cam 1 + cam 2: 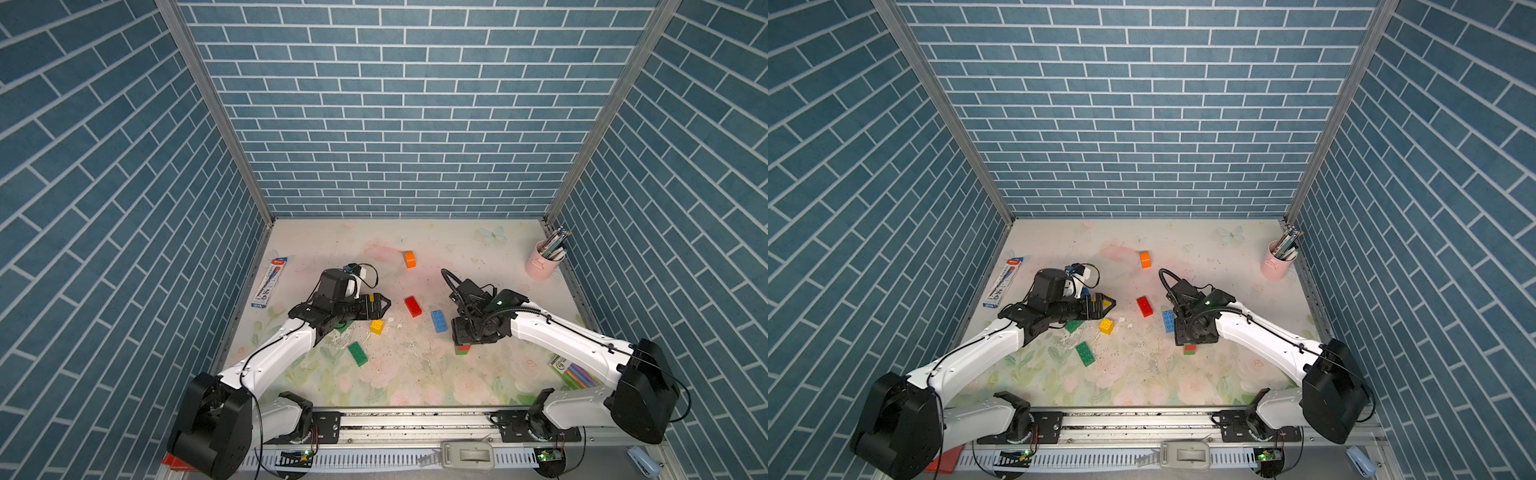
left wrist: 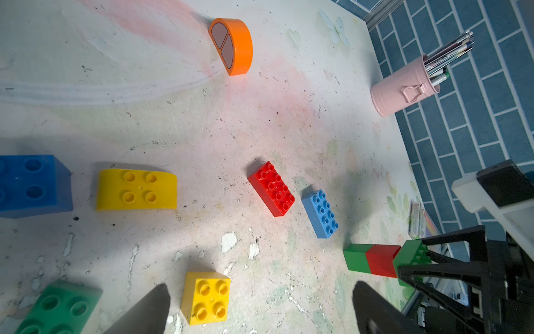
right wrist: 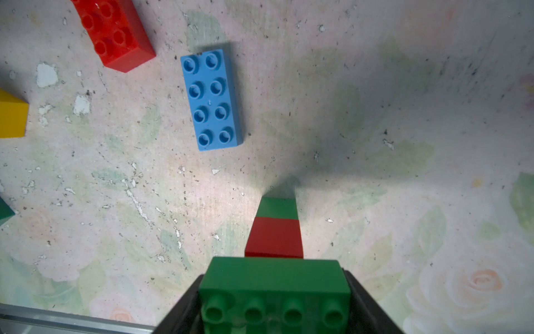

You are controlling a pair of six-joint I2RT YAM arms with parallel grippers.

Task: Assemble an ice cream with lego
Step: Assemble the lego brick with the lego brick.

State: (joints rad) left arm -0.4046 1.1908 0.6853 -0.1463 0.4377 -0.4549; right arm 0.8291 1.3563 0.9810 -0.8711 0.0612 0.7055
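Pressing the long green brick (image 3: 274,283) onto the little tower (image 3: 276,231) looks like the step in hand, at the near right of the table (image 1: 415,386). Your right claw (image 3: 274,306) holds that brick with a jaw on each side. Beneath it sit a red square, then a green one. Whether the studs are fully seated, you cannot tell from here. Push straight down and hold the brick level, since the tower is narrow and may tip. Let go only once it sits flat.

Further back on the left, your left claw (image 2: 260,312) hangs wide open and empty over the yellow square brick (image 2: 206,297). You could use it to steady the tower. In the middle lie a blue brick (image 1: 439,321) and a red brick (image 1: 413,306). Farthest off is the orange rounded brick (image 1: 409,259), probably a scoop for later.
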